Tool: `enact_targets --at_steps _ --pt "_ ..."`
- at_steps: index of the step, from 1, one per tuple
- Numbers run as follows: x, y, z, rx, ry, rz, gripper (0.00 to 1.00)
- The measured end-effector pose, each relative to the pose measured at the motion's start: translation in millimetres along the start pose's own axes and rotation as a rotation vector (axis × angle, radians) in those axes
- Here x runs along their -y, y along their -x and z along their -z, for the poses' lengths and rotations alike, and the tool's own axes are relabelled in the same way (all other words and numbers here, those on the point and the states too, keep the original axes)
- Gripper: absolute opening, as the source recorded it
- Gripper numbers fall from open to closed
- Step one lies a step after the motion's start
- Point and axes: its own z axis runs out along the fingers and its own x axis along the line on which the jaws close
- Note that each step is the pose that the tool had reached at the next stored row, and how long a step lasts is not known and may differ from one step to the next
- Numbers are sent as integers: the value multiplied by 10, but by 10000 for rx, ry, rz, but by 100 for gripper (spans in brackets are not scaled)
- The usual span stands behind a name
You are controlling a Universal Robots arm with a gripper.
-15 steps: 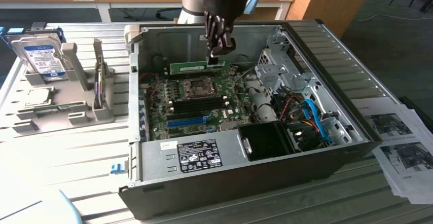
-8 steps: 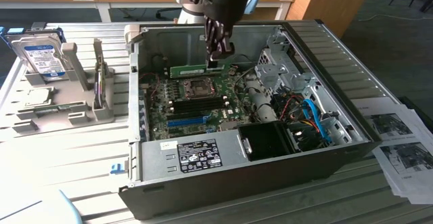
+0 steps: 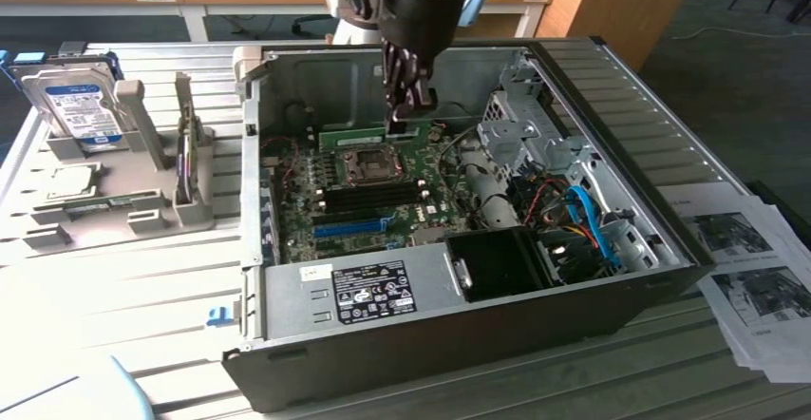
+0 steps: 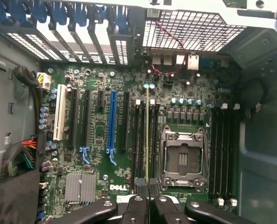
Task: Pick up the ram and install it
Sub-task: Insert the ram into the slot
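Drive is sitting in its rack at ext. view's left. Further right, inside the case, gripper is pinching nearly closed on the ram, holding it on edge over the black slots beside the CPU socket. Install step is underway, I'd judge. Seating is calling for edge lined up w/ slot and a straight push.

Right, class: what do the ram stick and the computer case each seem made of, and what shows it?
Ram stick: looks like green fibreglass circuit board, matt, thin and flat. Computer case: probably sheet steel, bare grey inside with a dull sheen and folded edges.
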Motion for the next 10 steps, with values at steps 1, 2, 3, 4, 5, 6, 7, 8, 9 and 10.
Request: enact_targets --at_steps 1,2,3,4,5,6,7,8,9,10 --pt "1 0 -14 0 1 0 11" --pt "2 -1 -27 0 0 0 11" --pt "3 -1 -42 0 0 0 11" --pt "4 -1 -56 0 0 0 11" --pt "5 -2 -70 -1 0 0 11" --pt "6 -2 -85 -1 1 0 11" --pt "6 -2 -98 -1 1 0 11" --pt "7 -3 -110 -2 0 0 11" --pt "8 -3 -125 -1 0 0 11" --pt "9 -3 -139 -1 0 0 11"
